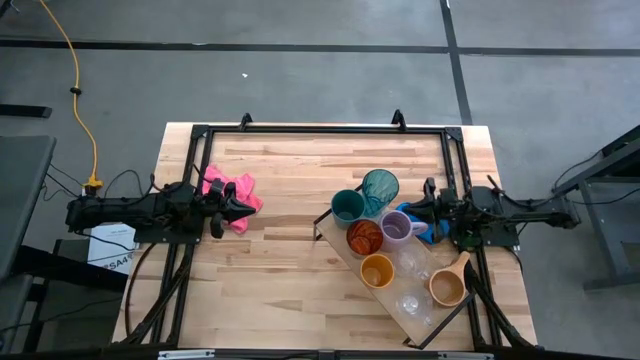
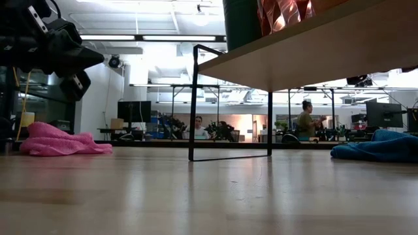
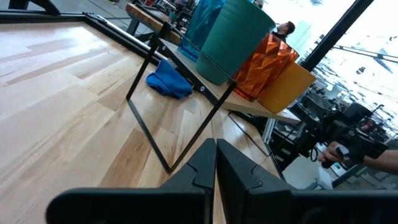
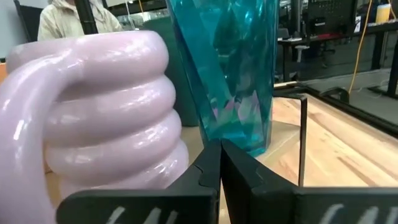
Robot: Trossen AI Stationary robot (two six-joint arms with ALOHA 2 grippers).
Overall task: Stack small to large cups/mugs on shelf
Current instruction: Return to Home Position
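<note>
The shelf (image 1: 338, 232) lies slantwise on the right half of the table, standing on its black frame legs (image 2: 194, 98). On it stand a green cup (image 1: 347, 207), teal tumbler (image 1: 379, 188), orange mug (image 1: 365, 237), purple mug (image 1: 397, 227), yellow mug (image 1: 377, 270), two clear glasses (image 1: 411, 264) and a tan mug (image 1: 448, 287). My right gripper (image 4: 219, 155) is shut, close beside the purple mug (image 4: 99, 112), with the tumbler (image 4: 230, 68) just beyond. My left gripper (image 3: 215, 155) is shut and hovers by the pink cloth (image 1: 232, 190). My right gripper's shut fingers (image 4: 208, 165) come level from the table's right side and stand right beside the purple mug's ribbed wall (image 4: 177, 158). Whether they touch it I cannot tell.
A blue cloth (image 2: 379, 147) lies on the table under my right gripper, beside the shelf. The pink cloth (image 2: 55, 140) lies near the left edge. Bare wood (image 1: 290, 260) stretches between my left gripper and the shelf. People show in the room beyond.
</note>
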